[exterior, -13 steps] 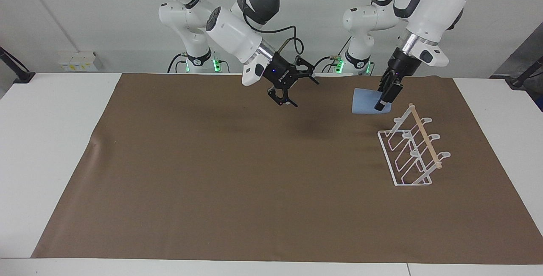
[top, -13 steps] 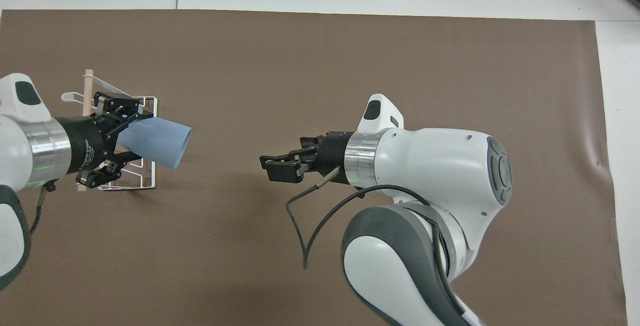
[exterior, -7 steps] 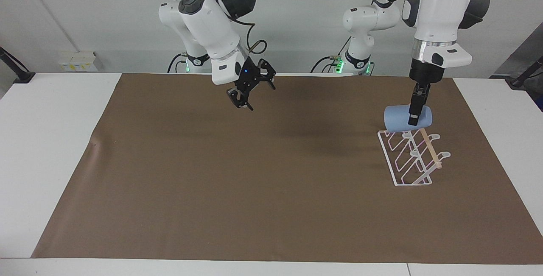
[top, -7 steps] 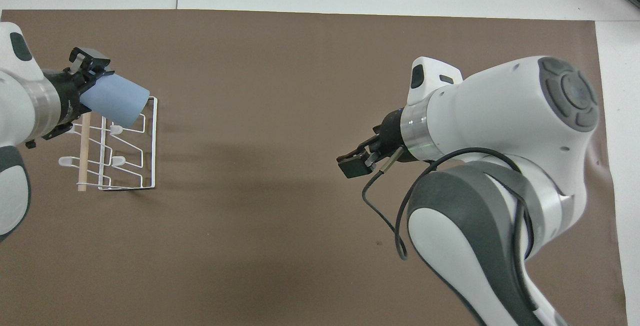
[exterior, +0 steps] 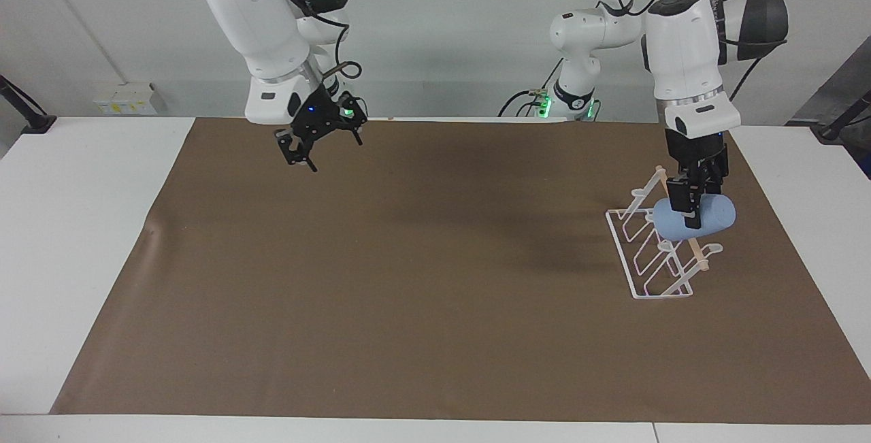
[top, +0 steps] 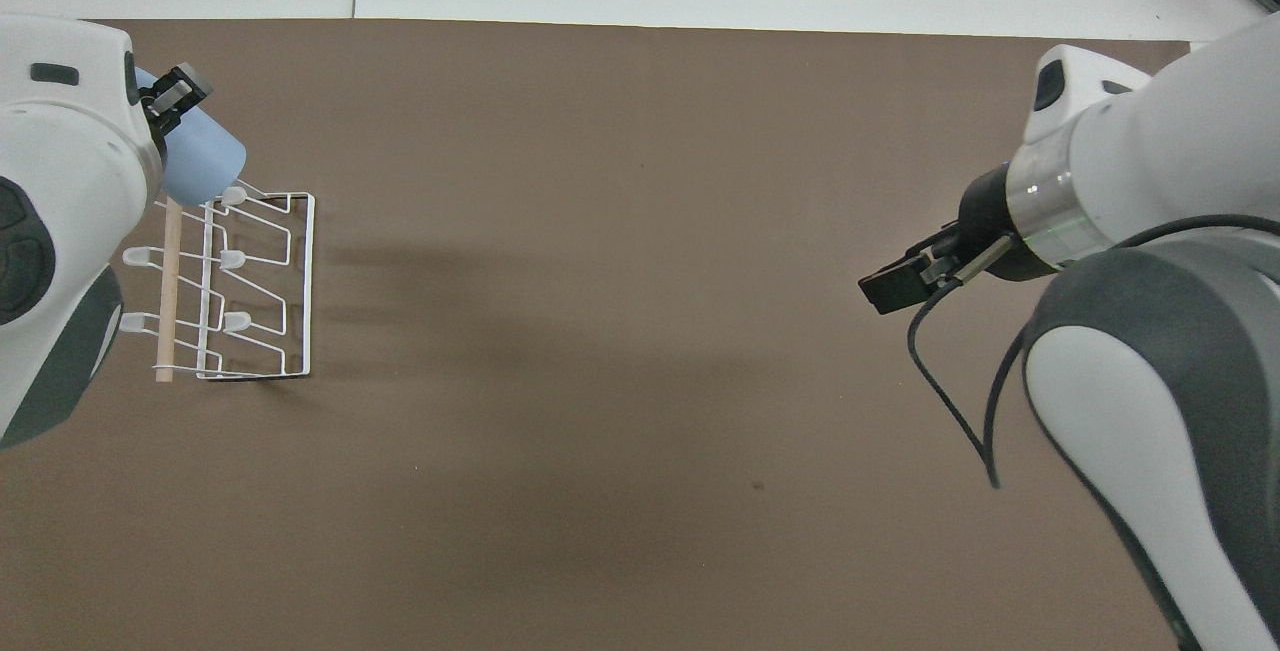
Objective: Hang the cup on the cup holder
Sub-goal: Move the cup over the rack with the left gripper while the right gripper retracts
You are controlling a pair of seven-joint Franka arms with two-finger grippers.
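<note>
The light blue cup (exterior: pixel 720 214) lies on its side in the air with my left gripper (exterior: pixel 687 214) shut on it from above. It hangs low over the upper part of the white wire cup holder (exterior: pixel 661 295), against the wooden rod (exterior: pixel 698 257); whether it touches a peg I cannot tell. From overhead the cup (top: pixel 207 167) covers the rack's (top: pixel 309 281) corner farthest from the robots, and the left gripper (top: pixel 168 109) is half hidden by the arm. My right gripper (exterior: pixel 321 150) hangs open and holds nothing, high over the mat near the right arm's end, also seen as right gripper (top: pixel 893 289).
A brown mat (exterior: pixel 408 280) covers most of the white table (exterior: pixel 81 225). The cup holder stands on the mat toward the left arm's end. A black cable (top: pixel 940 401) loops under the right wrist.
The left gripper has carried the cup away from the robots and over the rack's top. The right arm has swung back toward its own end of the table, still open.
</note>
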